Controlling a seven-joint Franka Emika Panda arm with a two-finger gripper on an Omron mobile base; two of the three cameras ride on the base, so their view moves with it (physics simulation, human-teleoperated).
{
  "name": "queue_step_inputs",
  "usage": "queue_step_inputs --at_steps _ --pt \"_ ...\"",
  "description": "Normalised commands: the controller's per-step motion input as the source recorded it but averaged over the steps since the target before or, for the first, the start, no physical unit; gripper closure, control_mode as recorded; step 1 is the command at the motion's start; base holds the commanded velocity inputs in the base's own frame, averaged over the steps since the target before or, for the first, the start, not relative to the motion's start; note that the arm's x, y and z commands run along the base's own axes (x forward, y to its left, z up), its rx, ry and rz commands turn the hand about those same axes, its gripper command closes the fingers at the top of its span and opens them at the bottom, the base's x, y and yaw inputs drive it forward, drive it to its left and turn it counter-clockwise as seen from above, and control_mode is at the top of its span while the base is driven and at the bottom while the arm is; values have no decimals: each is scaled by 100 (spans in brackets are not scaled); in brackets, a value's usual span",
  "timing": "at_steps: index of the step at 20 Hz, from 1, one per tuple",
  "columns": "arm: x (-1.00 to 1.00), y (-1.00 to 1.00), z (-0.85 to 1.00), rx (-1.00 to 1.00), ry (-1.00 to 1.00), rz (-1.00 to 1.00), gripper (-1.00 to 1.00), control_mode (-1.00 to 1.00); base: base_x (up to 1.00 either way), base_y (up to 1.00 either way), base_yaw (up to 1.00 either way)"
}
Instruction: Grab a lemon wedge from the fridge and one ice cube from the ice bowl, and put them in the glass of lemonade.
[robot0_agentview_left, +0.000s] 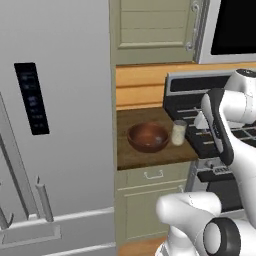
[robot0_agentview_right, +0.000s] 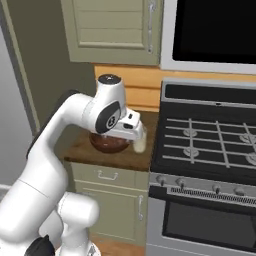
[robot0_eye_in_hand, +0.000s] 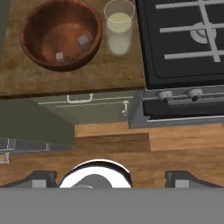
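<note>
Ice bowl (robot0_eye_in_hand: 61, 35): on wooden desk (robot0_eye_in_hand: 87, 72), just left of glass of lemonade (robot0_eye_in_hand: 118, 30); stove (robot0_eye_in_hand: 183, 48) starts right beside the glass.
Ice cube (robot0_eye_in_hand: 84, 40): lies inside bowl, right of centre; a 2nd, smaller cube (robot0_eye_in_hand: 59, 56) nearer the front wall. Both loose, not touching each other.
Glass: upright, pale yellow liquid w/ nothing seen floating in it from hand view; close to the bowl rim, can't tell if touching.
Fridge (robot0_agentview_left: 55, 125): doors shut, handles (robot0_agentview_left: 42, 200) low in left base view; lemon wedge not visible.
End effector (robot0_eye_in_hand: 109, 177): fingers wide apart, nothing between them; hangs above the floor in front of the lower cabinet (robot0_eye_in_hand: 87, 109), looking down at desk edge.
Progress: looks like the start. No ice or wedge in glass, fridge unopened, nothing held. Both fetches + both drops left, by my read.
Edges: desk is narrow, boxed by fridge side wall on the left, stove on the right, backsplash behind. Bowl + glass take most of it.
Room: open approach from above and front; upper cabinet (robot0_agentview_left: 150, 25) well above. Glass so near the bowl's right rim is the thing to avoid knocking when reaching in.
</note>
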Motion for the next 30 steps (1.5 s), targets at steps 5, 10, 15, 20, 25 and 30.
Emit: queue_step_inputs --at_steps 5,10,15,20,25,30 --pt "0 0 0 0 0 0 -100 100 86 -11 8" --pt "0 0 0 0 0 0 -100 100 58 0 8" --pt "45 4 -2 0 0 2 -100 -100 25 0 2" --pt "51 14 -6 -1 1 3 -100 -100 0 0 0" --pt "2 83 -9 -2 0 8 -100 -100 0 0 0" --pt "-1 87 -48 -6 14 7 -100 -100 0 0 0"
